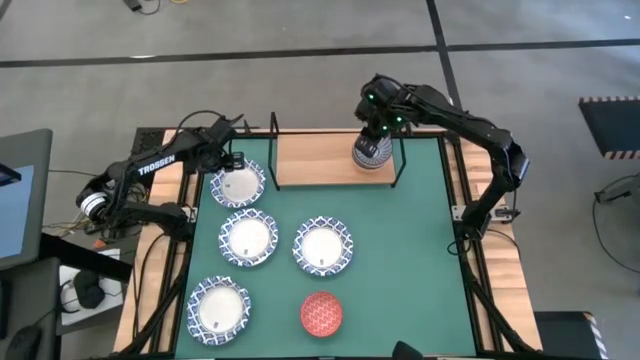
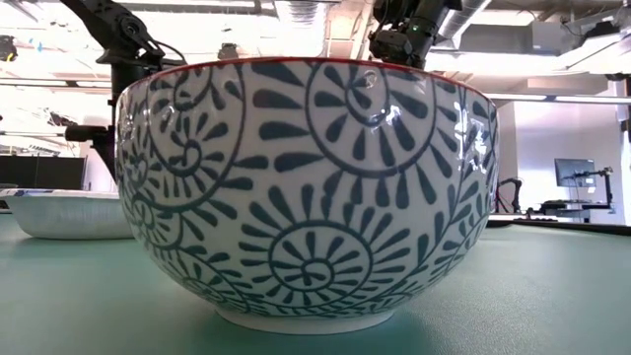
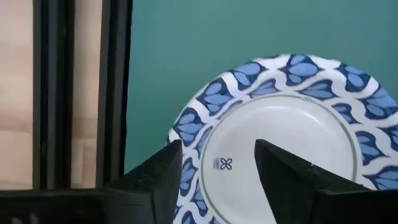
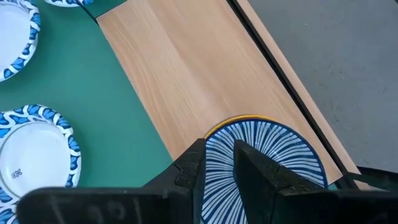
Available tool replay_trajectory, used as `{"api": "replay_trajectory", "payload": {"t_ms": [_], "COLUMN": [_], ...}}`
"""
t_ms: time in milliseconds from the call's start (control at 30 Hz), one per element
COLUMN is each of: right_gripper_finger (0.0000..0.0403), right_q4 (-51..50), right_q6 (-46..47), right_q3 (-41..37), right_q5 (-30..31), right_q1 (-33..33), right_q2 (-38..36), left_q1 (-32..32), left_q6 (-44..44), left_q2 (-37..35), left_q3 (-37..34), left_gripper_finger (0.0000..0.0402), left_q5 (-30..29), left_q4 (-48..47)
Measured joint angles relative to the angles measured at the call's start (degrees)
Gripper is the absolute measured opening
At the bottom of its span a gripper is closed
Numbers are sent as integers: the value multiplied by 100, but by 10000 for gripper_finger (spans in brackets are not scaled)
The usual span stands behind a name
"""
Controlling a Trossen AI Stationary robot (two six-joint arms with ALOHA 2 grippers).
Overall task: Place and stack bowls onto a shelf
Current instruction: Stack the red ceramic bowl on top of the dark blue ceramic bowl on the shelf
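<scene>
Right gripper [image 4: 217, 171] jaws nearly closed, pinching the rim of the grey striped bowl [image 1: 372, 152], which sits at the right end of the shelf [image 1: 315, 160]; a yellow edge shows beneath it. Left gripper [image 3: 217, 171] jaws about half open, empty, hovering over the far-left white bowl [image 1: 237, 184] just beside the shelf's left end. Three more white bowls [image 1: 248, 239] and the red bowl [image 1: 321, 312] lie on the green mat [image 1: 400, 260].

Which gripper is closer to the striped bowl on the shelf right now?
Right. The right gripper is directly over the striped bowl on the shelf, fingers at its rim. The left gripper hovers open over a white bowl beside the shelf's other end.
</scene>
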Motion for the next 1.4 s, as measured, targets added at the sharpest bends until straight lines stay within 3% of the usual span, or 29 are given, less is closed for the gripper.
{"api": "replay_trajectory", "payload": {"t_ms": [200, 367, 600, 900, 1200, 1400], "right_gripper_finger": [108, 108, 108, 125, 206, 217], "right_q4": [17, 307, 1164, 1463, 2337, 2863], "right_q6": [229, 519, 1193, 1997, 3701, 4520], "right_q3": [0, -1, -46, -1227, -2427, -2655], "right_q5": [-165, -718, -718, -592, -538, -63], "right_q1": [2, 224, 1072, 2084, 3122, 4395], "right_q2": [0, 0, 2, 9, 9, 54], "left_q1": [-2, -42, -434, -1163, -1464, -1573], "left_q6": [-67, 527, 1240, 1590, 1911, 2191], "left_q2": [0, -4, -24, -145, -1436, -2309], "left_q3": [0, 1, 4, 4, 9, 13], "left_gripper_finger": [204, 199, 190, 183, 183, 183], "left_q5": [-257, 651, 1606, 1788, 2375, 2319], "left_q4": [73, 276, 126, 82, 72, 263]}}
